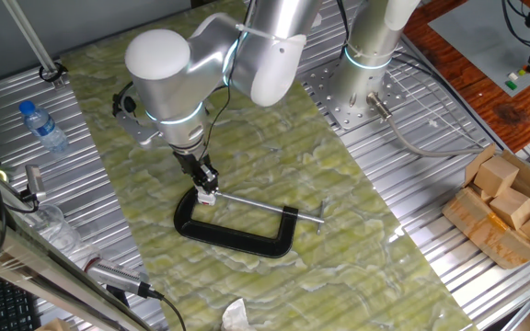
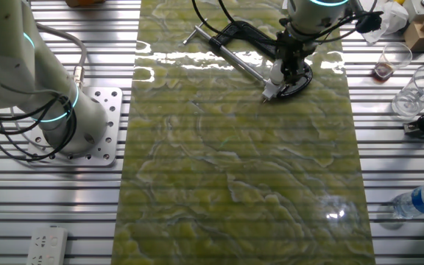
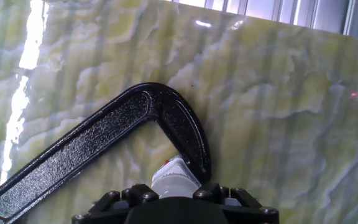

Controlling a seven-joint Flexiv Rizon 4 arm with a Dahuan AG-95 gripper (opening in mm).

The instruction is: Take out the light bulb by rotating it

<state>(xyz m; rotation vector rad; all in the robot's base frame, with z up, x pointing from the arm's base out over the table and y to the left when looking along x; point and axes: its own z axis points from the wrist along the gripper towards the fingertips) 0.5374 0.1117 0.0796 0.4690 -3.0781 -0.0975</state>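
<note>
The light bulb is small and frosted white. It sits between my fingers, above one end of the black C-clamp. In one fixed view my gripper points down onto the bulb at the clamp's left end, where the screw rod ends. In the other fixed view the bulb shows just below my gripper, beside the clamp. My gripper is shut on the bulb. The bulb's lower end is hidden.
A green marbled mat covers the table's middle. A clear blue-capped bottle lies at the left, also seen in the other fixed view. A box of wooden blocks stands at the right. Plastic cups stand nearby. The arm's base is bolted beside the mat.
</note>
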